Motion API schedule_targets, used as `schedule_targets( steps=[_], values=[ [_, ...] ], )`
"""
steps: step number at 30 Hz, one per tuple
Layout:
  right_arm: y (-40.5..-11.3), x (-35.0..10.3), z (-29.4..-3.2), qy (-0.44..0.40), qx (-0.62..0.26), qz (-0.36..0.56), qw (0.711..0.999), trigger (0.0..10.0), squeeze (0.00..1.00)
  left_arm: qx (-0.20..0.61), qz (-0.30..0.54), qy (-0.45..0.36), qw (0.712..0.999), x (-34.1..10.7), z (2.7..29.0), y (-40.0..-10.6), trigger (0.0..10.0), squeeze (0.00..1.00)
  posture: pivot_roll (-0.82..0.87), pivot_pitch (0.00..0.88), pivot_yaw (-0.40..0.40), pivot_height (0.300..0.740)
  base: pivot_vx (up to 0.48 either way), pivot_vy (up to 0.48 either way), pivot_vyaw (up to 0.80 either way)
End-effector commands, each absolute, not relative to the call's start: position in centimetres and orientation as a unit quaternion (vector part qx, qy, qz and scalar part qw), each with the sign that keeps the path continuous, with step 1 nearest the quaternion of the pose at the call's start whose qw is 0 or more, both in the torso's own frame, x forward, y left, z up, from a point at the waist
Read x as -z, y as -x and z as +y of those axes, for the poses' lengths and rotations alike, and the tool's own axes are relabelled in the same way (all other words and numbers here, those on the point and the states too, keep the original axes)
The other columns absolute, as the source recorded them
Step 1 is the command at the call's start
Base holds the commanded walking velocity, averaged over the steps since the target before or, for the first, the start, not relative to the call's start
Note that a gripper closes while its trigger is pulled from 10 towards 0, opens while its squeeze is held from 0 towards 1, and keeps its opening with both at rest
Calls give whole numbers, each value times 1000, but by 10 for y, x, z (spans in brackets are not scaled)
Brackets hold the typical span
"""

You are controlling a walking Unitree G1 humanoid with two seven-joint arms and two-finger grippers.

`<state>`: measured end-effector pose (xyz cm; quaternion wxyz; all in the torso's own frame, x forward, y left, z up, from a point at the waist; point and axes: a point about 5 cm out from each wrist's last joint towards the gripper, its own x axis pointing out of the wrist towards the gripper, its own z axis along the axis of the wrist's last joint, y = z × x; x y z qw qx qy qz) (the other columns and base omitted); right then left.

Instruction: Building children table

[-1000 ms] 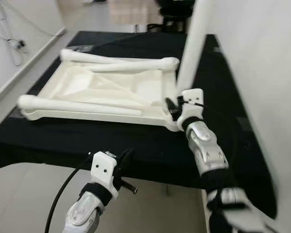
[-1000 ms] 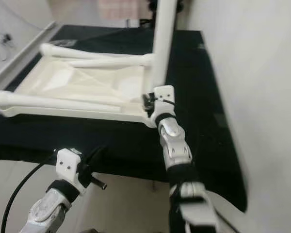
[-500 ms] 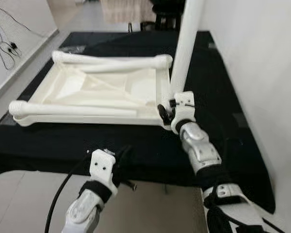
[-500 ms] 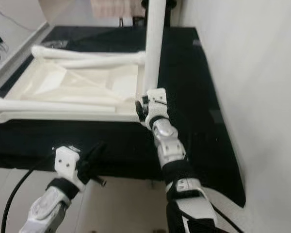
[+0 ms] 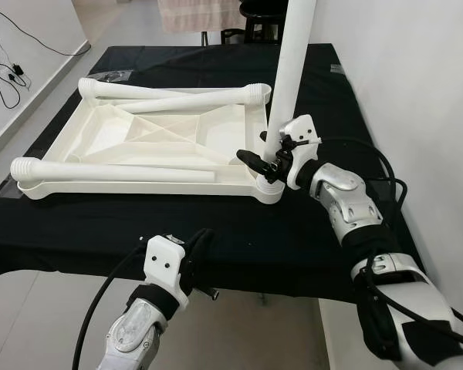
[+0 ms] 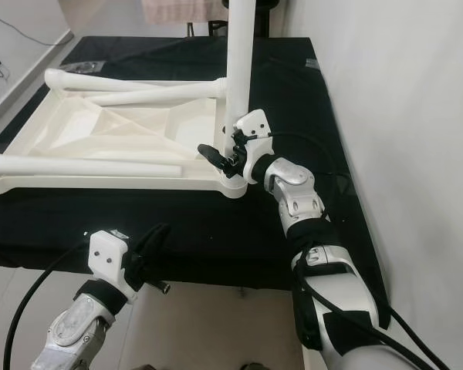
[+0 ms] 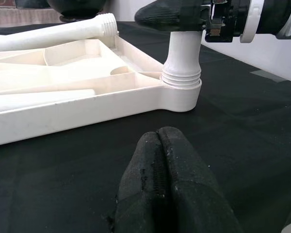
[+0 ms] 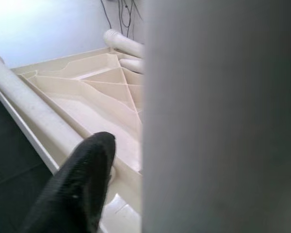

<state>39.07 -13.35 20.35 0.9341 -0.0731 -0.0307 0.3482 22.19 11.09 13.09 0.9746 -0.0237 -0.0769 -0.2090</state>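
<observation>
1. Low table (image 5: 216, 231) under a black cloth, set against the white wall on the robot's right.
2. White tabletop (image 5: 150, 146) lies upside down on the cloth, ribbed underside up.
3. A small clear wrapper (image 5: 117, 75) lies on the cloth just behind the tabletop's far left corner.
4. Pale floor (image 5: 31, 308) around the table.

Cream-white plastic tabletop (image 5: 139, 146) and legs (image 5: 177, 102), plain and unpatterned. Black cloth (image 5: 239, 231) beneath. Silver arms, white wrist housings, black fingers (image 7: 165, 194). Pale grey floor (image 5: 31, 308), white wall (image 5: 401, 77).
</observation>
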Motion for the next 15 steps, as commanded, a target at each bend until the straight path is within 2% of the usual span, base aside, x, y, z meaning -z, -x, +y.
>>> schedule_targets(
  steps=[1,8,13,15],
  values=[
    [-391,-200,-134,67,-373,-17,925,0,0,205,-62,23,976,-124,111,-220,10000,0,160,107,-9,740,0,0,0],
    [-391,-197,-156,81,-380,1,922,0,0,204,-64,23,977,-125,111,-219,10000,0,152,114,-14,740,0,0,0],
    [-390,-193,-162,77,-376,4,923,0,0,204,-64,24,977,-125,111,-219,10000,0,150,116,-15,740,0,0,0],
    [-383,-175,-177,62,-341,22,938,0,0,203,-65,24,977,-126,111,-219,10000,0,145,126,-16,740,0,0,0]
  ],
)
